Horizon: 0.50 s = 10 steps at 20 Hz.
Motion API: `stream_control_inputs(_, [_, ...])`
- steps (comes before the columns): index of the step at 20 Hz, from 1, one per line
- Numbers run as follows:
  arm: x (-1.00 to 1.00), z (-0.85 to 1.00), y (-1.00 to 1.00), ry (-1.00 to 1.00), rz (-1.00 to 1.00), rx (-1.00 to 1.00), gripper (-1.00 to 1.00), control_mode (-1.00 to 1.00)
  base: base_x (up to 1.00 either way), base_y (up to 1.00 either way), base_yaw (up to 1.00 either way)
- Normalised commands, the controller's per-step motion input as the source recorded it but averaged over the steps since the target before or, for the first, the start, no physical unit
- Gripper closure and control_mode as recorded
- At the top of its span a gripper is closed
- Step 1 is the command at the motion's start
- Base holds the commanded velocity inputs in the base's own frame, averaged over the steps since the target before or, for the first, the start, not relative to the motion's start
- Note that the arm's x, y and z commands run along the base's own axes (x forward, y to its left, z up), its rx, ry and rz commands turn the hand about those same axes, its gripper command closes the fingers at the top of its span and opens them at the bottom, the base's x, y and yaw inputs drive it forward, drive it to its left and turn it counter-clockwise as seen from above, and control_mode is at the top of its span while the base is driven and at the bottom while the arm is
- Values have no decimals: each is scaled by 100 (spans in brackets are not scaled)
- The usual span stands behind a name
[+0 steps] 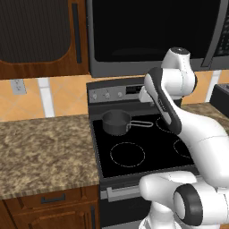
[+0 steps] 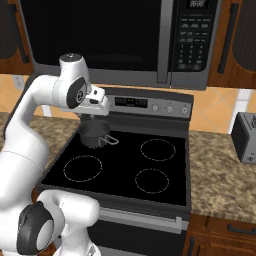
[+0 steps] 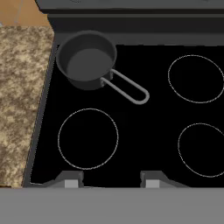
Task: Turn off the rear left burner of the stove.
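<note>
The rear left burner (image 3: 87,65) sits at the back left corner of the stove (image 1: 147,154), and right now the saucepan (image 3: 87,59) is parked squarely on it, so the zone itself is hidden under the pot. The pan's looped handle (image 3: 129,89) sticks out toward the middle of the glass. But the burner isn't what gets touched. The knobs (image 1: 107,94) are on the raised back panel, a row on its left end and another row (image 2: 170,108) on its right end, with a display between them.

The gripper (image 3: 109,181) hangs over the front part of the cooktop, looking down, and its two fingertips (image 3: 70,180) stand well apart: released, nothing held. So the panel lies ahead of it, past the pan and higher. Judging from this, the hand must travel back toward the wall and tip to face the panel's left end.

In the way: the saucepan stands just in front of those left knobs, so a low approach risks clipping its rim. Overhead the microwave (image 2: 115,40) limits the height. Left of the stove runs the granite counter (image 1: 44,147); a toaster (image 2: 246,137) sits on the counter to the right, well apart. Which knob governs rear left, I cannot tell.
</note>
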Motion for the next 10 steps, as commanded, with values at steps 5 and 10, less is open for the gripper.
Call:
stream_control_inputs(5, [-20, -1, 0, -7, 0, 0, -100, -100, 0, 0, 0])
stream_control_inputs(10, [-16, -9, 40, -11, 1, -11, -100, -100, 0, 0, 0])
